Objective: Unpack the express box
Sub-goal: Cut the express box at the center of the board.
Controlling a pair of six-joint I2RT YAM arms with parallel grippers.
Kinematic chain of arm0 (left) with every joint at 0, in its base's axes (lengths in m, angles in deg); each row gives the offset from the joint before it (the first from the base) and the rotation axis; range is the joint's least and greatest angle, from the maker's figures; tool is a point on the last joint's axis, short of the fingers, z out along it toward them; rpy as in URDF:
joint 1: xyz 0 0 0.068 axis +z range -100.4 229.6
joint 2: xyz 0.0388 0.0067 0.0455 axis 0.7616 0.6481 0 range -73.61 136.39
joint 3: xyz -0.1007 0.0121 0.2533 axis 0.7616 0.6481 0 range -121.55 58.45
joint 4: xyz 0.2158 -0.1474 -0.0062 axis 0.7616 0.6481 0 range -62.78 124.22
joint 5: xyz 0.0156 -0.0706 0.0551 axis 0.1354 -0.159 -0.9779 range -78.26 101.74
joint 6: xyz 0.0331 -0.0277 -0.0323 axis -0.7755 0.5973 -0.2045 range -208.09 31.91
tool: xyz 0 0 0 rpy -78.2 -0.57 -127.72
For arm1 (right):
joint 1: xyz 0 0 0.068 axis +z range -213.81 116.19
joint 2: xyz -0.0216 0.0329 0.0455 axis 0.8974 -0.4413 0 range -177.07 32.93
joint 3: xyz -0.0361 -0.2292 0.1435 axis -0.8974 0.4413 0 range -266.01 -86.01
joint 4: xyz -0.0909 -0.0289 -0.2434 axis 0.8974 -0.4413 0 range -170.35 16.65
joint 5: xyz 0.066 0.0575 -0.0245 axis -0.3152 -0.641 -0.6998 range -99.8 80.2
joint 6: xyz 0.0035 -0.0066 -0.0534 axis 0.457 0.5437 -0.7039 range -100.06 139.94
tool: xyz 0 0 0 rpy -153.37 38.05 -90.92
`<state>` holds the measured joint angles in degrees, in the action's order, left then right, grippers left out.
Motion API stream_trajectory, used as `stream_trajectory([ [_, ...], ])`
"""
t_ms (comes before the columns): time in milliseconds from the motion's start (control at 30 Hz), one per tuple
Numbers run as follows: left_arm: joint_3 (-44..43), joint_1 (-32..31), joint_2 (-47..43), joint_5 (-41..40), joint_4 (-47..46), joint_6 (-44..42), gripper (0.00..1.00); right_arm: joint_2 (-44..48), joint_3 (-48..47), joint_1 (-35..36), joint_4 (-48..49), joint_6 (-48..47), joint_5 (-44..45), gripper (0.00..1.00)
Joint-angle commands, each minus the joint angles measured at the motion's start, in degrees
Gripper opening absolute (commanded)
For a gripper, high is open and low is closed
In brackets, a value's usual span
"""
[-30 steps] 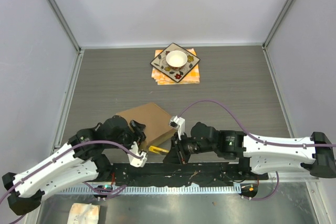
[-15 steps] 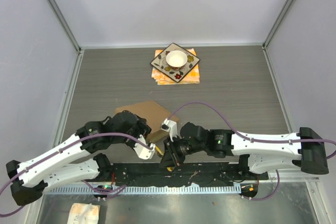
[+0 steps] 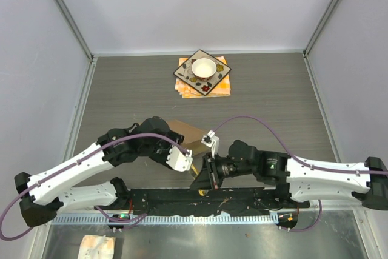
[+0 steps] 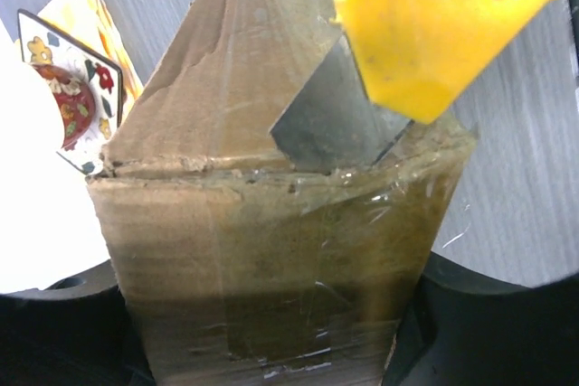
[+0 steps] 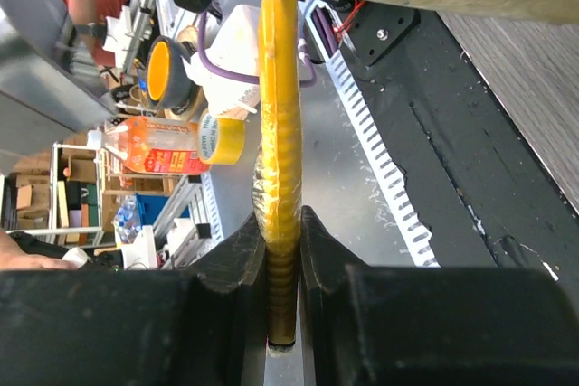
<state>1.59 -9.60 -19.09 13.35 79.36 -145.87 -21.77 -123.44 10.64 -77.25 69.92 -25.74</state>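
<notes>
From the top view, the box (image 3: 182,131) sits at the near side of the table (image 3: 273,101), tipped up between the two arms. My left end effector (image 3: 185,162) is clamped on its near edge. The right end effector (image 3: 205,179) is just beside it. The plate (image 3: 189,77) and bowl (image 3: 203,67) are together at the far side, out of the way.

In the left wrist view, clear tape (image 4: 271,250) is wrapped glossy over the box's edge. The cardboard looks light and fairly stiff, but creased and dented along the seam, so I'd judge a hard squeeze would crush it. Holding it by the taped end across its thin side seems right. The blade (image 4: 330,124) of a yellow knife (image 4: 425,33) touches the seam.

In the right wrist view, the fingers (image 5: 235,255) are closed tight on the knife's handle. My own left wrist crowds the cut.
</notes>
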Motion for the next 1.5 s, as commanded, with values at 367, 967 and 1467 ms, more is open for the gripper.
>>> stream_trajectory([
  [367,-24.9,4.9,13.2,11.2,9.9,20.7,0.2,23.5,1.7,-0.5,-20.4,0.3,13.6,0.01],
  [967,-33.9,8.4,30.1,4.1,25.0,22.4,0.96,18.6,-2.6,-0.5,-27.9,-5.8,19.7,0.01],
  [1467,-45.3,8.8,29.9,6.7,24.5,22.5,1.0,18.4,-4.3,-0.5,-29.7,-6.9,18.5,0.01],
])
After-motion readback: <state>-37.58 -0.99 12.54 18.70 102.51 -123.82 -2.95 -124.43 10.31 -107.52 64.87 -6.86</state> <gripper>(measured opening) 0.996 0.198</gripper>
